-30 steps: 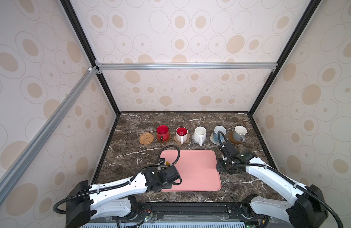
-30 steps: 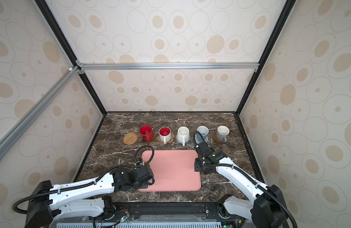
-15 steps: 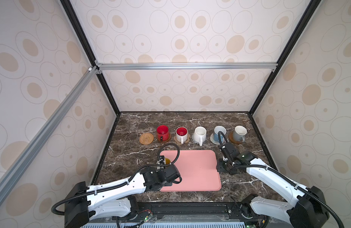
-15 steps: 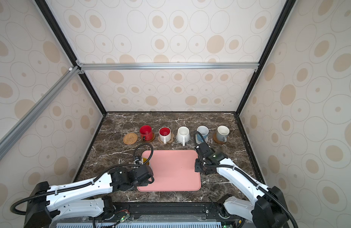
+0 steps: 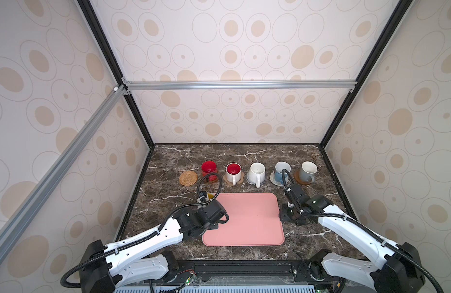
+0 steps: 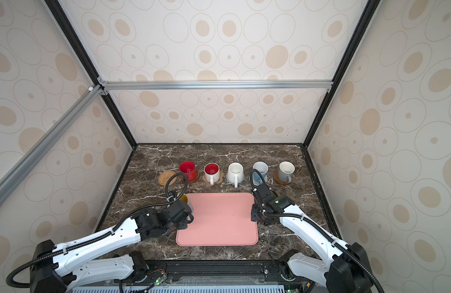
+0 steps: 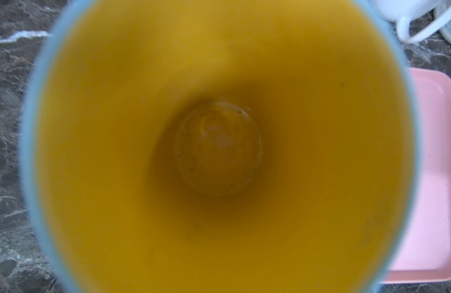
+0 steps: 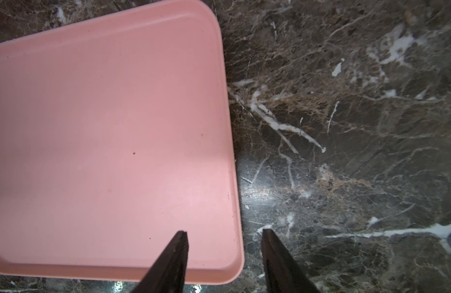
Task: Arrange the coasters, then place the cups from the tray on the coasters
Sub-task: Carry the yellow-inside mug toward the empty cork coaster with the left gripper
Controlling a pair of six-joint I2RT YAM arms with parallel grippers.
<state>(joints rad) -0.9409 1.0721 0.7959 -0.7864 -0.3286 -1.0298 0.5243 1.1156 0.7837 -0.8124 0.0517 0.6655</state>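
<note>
In both top views five cups point(image 5: 256, 172) sit on coasters point(image 5: 303, 180); the rattan coaster point(image 5: 188, 178) is bare. Our left hand point(image 5: 207, 203) clamps the last cup point(image 7: 219, 147); our right hand point(image 8: 223, 232) stands apart, empty.

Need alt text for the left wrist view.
A blue cup with a yellow inside fills almost the whole frame, seen from straight above and empty. Beside it show part of the pink tray on the dark marble table and a white cup's handle.
</note>
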